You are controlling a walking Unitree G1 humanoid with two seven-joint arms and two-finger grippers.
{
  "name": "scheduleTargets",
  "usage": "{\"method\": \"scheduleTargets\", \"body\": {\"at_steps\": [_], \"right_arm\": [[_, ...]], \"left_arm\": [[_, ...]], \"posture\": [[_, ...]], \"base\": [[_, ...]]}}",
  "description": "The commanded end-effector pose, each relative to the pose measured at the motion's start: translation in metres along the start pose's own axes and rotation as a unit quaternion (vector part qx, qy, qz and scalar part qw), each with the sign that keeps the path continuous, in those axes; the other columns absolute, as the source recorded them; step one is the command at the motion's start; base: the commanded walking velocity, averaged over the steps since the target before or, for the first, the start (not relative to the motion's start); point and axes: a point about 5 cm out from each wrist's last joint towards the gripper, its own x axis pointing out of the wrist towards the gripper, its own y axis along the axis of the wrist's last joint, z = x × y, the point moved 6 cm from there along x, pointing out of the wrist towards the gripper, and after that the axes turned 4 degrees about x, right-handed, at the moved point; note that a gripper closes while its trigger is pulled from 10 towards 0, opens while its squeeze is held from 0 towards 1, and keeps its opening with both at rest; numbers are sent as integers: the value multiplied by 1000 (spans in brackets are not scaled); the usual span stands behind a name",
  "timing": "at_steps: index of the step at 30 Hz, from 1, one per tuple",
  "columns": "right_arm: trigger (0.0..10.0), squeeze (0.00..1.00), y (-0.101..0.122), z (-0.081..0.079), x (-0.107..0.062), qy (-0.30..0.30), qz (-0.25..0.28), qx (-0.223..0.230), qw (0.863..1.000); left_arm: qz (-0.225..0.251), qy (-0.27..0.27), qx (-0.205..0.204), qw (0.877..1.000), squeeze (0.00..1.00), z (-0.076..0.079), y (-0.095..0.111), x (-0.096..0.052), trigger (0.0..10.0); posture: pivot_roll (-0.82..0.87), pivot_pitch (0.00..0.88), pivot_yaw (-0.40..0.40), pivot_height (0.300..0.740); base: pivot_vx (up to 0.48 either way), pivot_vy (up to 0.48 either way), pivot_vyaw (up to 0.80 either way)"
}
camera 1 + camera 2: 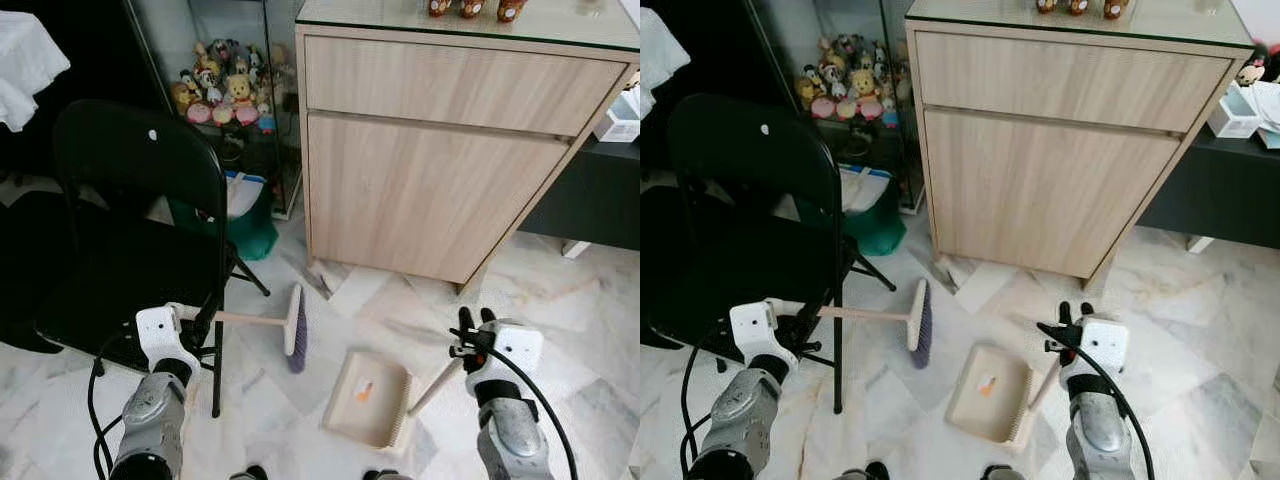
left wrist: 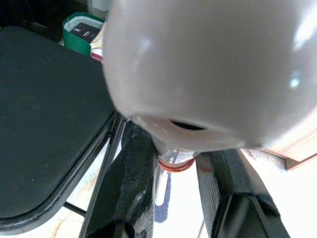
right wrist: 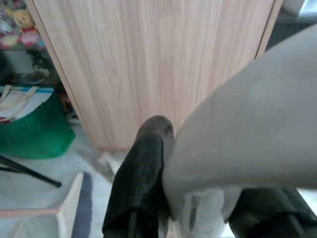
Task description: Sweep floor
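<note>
Left gripper (image 1: 196,318) clamped on broom (image 1: 294,330) handle end, beside black chair (image 1: 130,230). Broom head resting on marble floor (image 1: 270,420), bristles down, just left of dustpan (image 1: 368,398). Right gripper (image 1: 472,322) clamped on dustpan handle, pan flat on floor with small orange scrap (image 1: 363,390) inside. Wooden cabinet (image 1: 440,150) behind; green bag (image 1: 245,215) by chair.

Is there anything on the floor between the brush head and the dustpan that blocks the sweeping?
Nothing visible does. The brush head and the dustpan are apart, with only bare marble floor between them. The black chair stands on the brush's other side, by the left gripper.
</note>
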Motion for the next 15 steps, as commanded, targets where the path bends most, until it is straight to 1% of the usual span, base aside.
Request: {"method": "scheduleTargets", "body": {"at_steps": [1, 2, 3, 4, 7, 8, 10, 13, 14, 15], "right_arm": [[10000, 0, 22, 8, -3, -19, 41, -11, 999], [10000, 0, 32, 11, -6, -28, 59, -18, 998], [10000, 0, 32, 11, -6, -28, 59, -18, 998], [10000, 0, 41, 11, -7, -30, 73, -22, 997], [10000, 0, 52, 8, -7, -27, 89, -22, 995], [10000, 0, 59, 4, -6, -22, 99, -23, 995], [10000, 0, 64, 1, -4, -17, 105, -22, 994], [10000, 0, 76, -5, 0, -11, 120, -18, 993], [10000, 0, 82, -7, 1, -10, 127, -16, 992], [10000, 0, 82, -7, 1, -10, 127, -16, 992]], "left_arm": [[-47, -3, 7, 999, 0, -2, -22, -8, 10000], [-46, -5, 8, 999, 0, -2, -21, -6, 10000], [-46, -5, 8, 999, 0, -2, -21, -6, 10000], [-43, -6, 9, 999, 0, -1, -19, -5, 10000], [-40, -7, 10, 999, 0, -1, -16, -3, 10000], [-33, -10, 13, 999, 0, -1, -12, -2, 10000], [-28, -12, 15, 999, 0, -1, -8, -1, 10000], [0, -15, 27, 1000, 0, -5, 8, 0, 10000], [20, -18, 37, 999, 0, -7, 22, 0, 10000], [20, -18, 37, 999, 0, -7, 22, 0, 10000]], "posture": [[-215, 187, 35, 740], [-217, 183, 38, 740], [-217, 183, 38, 740], [-220, 178, 41, 740], [-222, 176, 44, 740], [-222, 175, 44, 740], [-220, 169, 47, 740], [-212, 158, 52, 740], [-209, 154, 54, 740], [-209, 154, 54, 740]], "base": [[0, 0, 0], [0, 0, 0], [0, 0, 0], [0, 0, 0], [0, 0, 0], [0, 0, 0], [0, 0, 0], [0, 0, 0], [0, 0, 0], [0, 0, 0]]}}
